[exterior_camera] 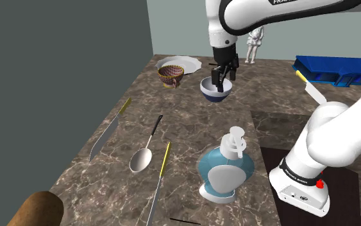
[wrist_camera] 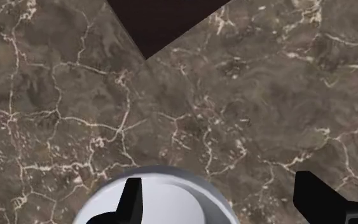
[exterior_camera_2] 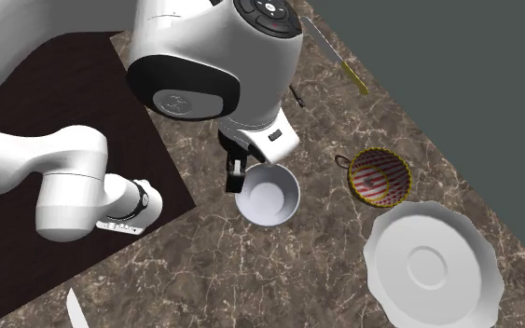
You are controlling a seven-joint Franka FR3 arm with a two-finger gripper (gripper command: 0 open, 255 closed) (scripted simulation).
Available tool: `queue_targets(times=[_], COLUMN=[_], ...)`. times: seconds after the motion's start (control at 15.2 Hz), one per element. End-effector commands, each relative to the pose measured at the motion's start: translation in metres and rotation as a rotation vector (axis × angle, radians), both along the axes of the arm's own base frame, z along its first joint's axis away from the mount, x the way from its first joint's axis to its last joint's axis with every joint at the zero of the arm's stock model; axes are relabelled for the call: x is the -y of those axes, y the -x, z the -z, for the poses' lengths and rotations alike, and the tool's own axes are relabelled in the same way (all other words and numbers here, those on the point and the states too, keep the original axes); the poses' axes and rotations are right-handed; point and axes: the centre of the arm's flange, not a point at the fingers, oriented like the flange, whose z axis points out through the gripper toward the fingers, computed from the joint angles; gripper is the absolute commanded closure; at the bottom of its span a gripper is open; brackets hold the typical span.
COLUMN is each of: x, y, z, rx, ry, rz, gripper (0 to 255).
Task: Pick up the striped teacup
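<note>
Since the end effector hangs wide open and empty astride the rim of the bowl, closing here would likely seize that instead of the striped teacup, standing near on the shoulder view's left.

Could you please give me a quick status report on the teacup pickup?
Gripper open, astride the rim of the blue bowl. Striped teacup upright on the counter, untouched, apart from the gripper. Bare counter between bowl and teacup.
</note>
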Motion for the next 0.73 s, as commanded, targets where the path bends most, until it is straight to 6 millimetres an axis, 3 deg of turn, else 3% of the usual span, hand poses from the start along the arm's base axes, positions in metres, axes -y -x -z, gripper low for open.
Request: queue_targets(times=[0.0,0.66], x=[-0.005,-0.024], y=[-0.021,-0.146], z=[0.001,0.004], rx=[0.009,0.055], ry=[0.002,0.017], rz=[0.003,0.018], gripper=[0,0])
